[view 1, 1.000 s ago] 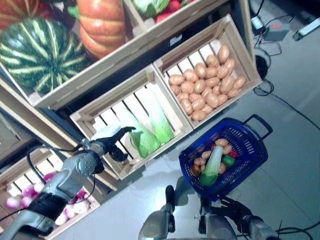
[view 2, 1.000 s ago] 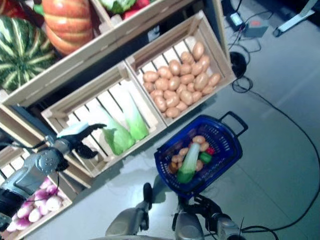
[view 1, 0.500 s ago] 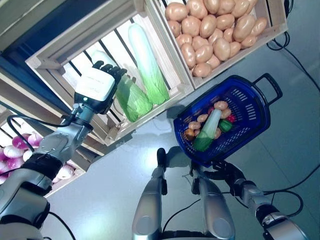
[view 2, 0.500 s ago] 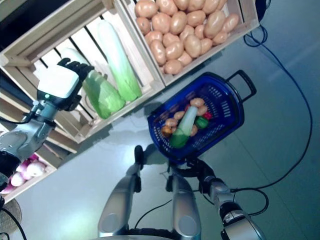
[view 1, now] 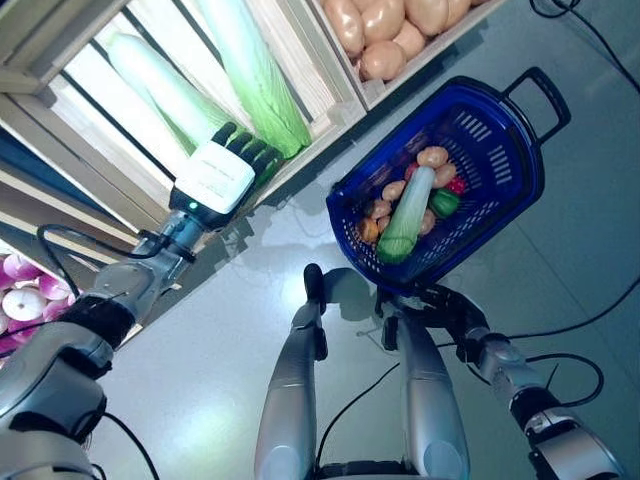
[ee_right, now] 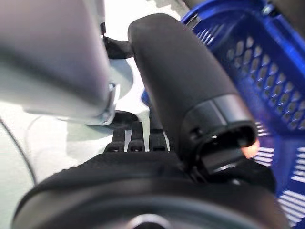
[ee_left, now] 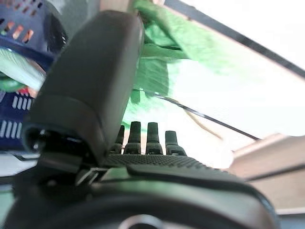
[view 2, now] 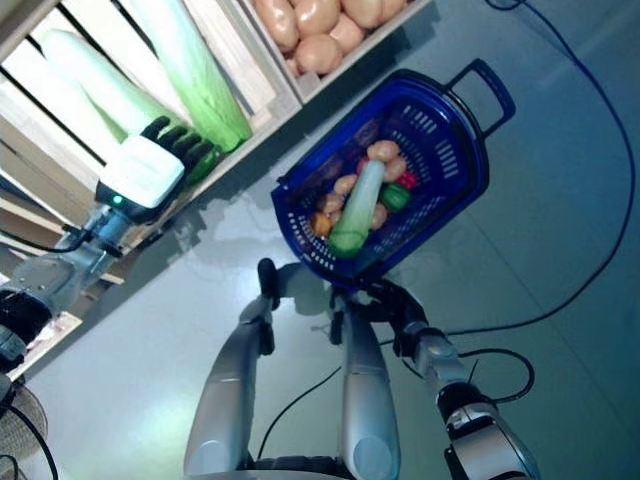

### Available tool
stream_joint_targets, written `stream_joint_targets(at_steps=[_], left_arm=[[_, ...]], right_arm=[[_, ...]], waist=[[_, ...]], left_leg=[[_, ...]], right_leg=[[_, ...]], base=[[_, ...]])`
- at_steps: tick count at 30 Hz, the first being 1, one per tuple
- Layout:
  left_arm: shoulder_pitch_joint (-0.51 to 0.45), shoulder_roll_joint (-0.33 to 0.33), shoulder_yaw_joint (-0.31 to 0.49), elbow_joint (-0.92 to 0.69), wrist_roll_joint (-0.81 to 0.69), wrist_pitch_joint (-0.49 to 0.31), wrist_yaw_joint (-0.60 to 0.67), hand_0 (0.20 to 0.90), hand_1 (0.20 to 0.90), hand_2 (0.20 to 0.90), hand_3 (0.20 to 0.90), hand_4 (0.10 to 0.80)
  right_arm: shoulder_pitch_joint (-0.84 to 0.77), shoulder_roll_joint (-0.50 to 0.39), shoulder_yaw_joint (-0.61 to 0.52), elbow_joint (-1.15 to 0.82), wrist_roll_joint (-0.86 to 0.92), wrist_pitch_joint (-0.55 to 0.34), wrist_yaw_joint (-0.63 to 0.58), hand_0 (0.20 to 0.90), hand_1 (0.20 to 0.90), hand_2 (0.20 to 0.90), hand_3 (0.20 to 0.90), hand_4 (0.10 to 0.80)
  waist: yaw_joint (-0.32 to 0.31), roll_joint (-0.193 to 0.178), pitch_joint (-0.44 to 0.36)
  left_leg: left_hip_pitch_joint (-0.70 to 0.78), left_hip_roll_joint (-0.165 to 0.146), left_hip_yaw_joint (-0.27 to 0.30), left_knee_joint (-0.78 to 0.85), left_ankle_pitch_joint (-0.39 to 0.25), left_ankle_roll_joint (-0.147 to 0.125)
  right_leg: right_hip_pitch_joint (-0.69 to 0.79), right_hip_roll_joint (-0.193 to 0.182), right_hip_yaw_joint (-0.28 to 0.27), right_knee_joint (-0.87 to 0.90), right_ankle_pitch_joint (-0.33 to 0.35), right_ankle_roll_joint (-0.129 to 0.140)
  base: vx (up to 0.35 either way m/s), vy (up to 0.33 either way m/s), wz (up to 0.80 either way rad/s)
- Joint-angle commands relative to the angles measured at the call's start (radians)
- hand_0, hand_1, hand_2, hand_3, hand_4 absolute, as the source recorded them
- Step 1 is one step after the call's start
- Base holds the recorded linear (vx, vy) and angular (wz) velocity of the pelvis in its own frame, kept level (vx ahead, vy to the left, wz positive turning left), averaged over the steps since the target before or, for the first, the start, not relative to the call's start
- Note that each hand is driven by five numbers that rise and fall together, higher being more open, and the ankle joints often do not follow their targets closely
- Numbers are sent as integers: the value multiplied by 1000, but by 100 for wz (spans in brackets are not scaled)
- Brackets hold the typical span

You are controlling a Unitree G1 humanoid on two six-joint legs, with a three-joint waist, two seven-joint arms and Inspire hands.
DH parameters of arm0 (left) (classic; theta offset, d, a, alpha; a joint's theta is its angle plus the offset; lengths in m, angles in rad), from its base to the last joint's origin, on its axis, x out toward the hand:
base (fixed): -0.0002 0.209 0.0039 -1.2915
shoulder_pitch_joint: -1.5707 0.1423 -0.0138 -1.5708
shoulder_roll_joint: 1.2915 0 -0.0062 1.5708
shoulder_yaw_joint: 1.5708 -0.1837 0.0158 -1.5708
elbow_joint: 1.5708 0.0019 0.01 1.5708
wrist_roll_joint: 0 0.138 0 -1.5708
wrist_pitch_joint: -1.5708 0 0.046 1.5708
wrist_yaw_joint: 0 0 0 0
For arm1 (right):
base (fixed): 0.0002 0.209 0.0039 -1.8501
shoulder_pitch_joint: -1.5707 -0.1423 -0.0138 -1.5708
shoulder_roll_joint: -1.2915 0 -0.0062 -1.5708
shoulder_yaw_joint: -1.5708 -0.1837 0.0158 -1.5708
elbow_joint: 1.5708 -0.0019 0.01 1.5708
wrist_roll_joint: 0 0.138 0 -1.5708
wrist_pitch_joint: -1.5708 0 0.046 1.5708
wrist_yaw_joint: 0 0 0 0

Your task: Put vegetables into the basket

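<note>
Left robot hand [view 1: 222,172], fingers extended and holding nothing, reaches the leafy end of a cabbage [view 1: 168,92] in the wooden crate [view 1: 330,55]. Right robot hand [view 1: 447,305] is open beside the blue basket [view 1: 520,150].

smooth grey floor [view 1: 590,230] with a soft sheen; pale wooden shelving [view 1: 60,130], perhaps a market stand.

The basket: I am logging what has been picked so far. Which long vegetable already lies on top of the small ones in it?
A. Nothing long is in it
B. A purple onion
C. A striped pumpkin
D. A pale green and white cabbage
D: in the left eye view a long white and green cabbage lies across the small vegetables inside the blue basket, which stands on the floor.
</note>
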State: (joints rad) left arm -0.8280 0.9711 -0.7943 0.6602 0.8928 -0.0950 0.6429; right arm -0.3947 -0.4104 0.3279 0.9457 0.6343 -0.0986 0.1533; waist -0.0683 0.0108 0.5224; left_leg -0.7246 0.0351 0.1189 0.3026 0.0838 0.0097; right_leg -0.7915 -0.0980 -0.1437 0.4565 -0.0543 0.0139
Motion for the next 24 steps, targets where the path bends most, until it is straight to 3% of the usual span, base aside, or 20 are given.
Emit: stream_joint_targets(at_steps=[1,18,24], left_arm=[[-85,47,95,-3,-13,53,24,900,900,900,900,800],[-178,66,46,98,14,131,-64,900,900,900,900,800],[-139,77,85,126,11,156,-78,900,900,900,900,800]], right_arm=[[70,-63,9,-10,-2,26,-19,900,900,900,900,800],[68,-92,-13,-75,16,23,-41,900,900,900,900,800],[84,-97,-16,-99,11,30,-51,900,900,900,900,800]], waist=[[6,17,-2],[-29,21,-2],[-26,28,-2]], left_leg=[[-46,3,-21,48,-47,-53],[-99,-1,0,32,-33,-56],[-106,-3,3,36,-37,-55]], right_leg=[[48,6,4,-94,51,30],[-16,9,25,-126,84,39],[-26,7,22,-121,81,38]], base=[[-9,54,-6],[6,23,-3],[13,20,-1]])
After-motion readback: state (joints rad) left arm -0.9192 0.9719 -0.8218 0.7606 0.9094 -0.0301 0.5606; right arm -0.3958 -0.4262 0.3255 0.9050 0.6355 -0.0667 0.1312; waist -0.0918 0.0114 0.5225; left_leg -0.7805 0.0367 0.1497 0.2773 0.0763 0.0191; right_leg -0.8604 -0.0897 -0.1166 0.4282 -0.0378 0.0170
